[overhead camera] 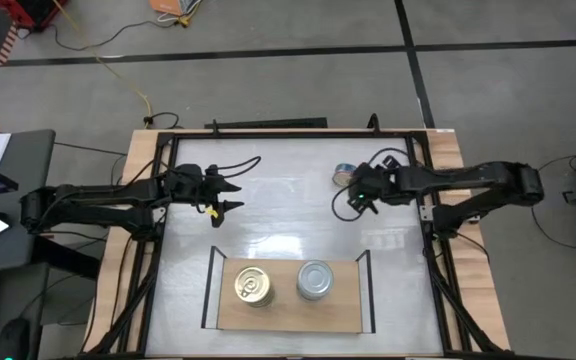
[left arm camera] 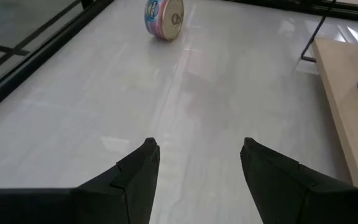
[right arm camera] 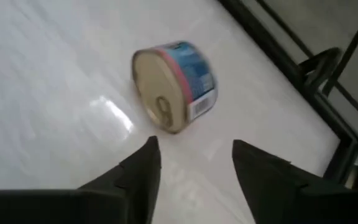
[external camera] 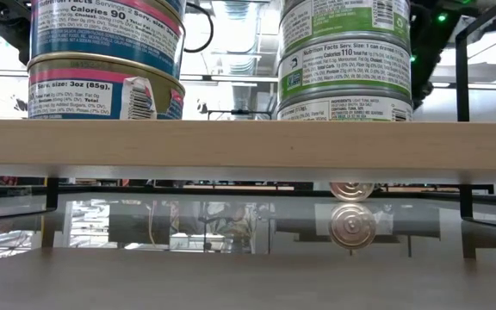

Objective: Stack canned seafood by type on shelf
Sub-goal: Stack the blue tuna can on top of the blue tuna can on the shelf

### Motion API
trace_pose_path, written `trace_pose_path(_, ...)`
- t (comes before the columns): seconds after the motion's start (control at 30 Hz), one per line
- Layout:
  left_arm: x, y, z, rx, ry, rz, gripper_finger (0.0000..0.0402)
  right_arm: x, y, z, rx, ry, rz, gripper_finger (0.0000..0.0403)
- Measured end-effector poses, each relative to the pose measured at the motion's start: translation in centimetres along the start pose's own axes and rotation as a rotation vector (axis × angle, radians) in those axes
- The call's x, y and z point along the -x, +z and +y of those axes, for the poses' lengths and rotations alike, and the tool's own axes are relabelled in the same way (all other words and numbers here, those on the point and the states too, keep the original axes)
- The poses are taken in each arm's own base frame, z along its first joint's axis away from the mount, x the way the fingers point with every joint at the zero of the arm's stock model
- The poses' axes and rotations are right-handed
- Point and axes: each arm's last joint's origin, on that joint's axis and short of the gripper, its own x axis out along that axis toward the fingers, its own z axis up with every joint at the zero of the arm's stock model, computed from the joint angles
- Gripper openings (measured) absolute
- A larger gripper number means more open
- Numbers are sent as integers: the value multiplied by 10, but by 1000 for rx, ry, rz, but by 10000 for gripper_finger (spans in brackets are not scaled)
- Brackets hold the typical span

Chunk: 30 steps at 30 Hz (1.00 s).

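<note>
- Canned seafood sits in 2 stacks on the shelf (overhead camera: 288, 312): a gold-lidded stack (overhead camera: 254, 287) on the left arm's side and a silver-lidded stack (overhead camera: 314, 280) beside it, apart from each other.
- 1 loose can (right arm camera: 174, 84), gold lid with a blue and pink label, lies on its side on the white tabletop (overhead camera: 288, 215) near the far edge, just ahead of the right gripper (right arm camera: 194, 158).
- Right gripper fingers stand apart, clamped on nothing; the can is not between them.
- Left gripper (left arm camera: 197, 158) hovers over bare tabletop, fingers apart and empty, well apart from the loose can.
- Black frame rail (right arm camera: 278, 46) runs close behind the loose can.
- Open tabletop lies between both grippers and the shelf; the shelf's black uprights (overhead camera: 209, 285) bound its ends.
</note>
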Motion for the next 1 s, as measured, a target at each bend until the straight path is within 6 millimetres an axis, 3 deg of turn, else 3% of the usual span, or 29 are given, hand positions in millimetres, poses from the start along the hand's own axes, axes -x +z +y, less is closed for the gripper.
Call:
trace_pose_path(0.13,0,0,0,22,3,-1,215,2,-13,-17,-45,33,-58,263)
trace_pose_path(0.27,0,2,0,27,3,-22,215,-1,-20,-23,-79,186,-176,299)
trace_pose_path(0.53,0,5,0,43,3,-50,215,-26,-25,-38,-38,254,-294,352)
trace_pose_path(0.77,0,3,0,45,7,-35,215,-61,-16,-57,-54,347,-269,356)
trace_pose_path(1.0,0,0,0,48,8,0,215,-91,-16,-50,-13,398,-180,348)
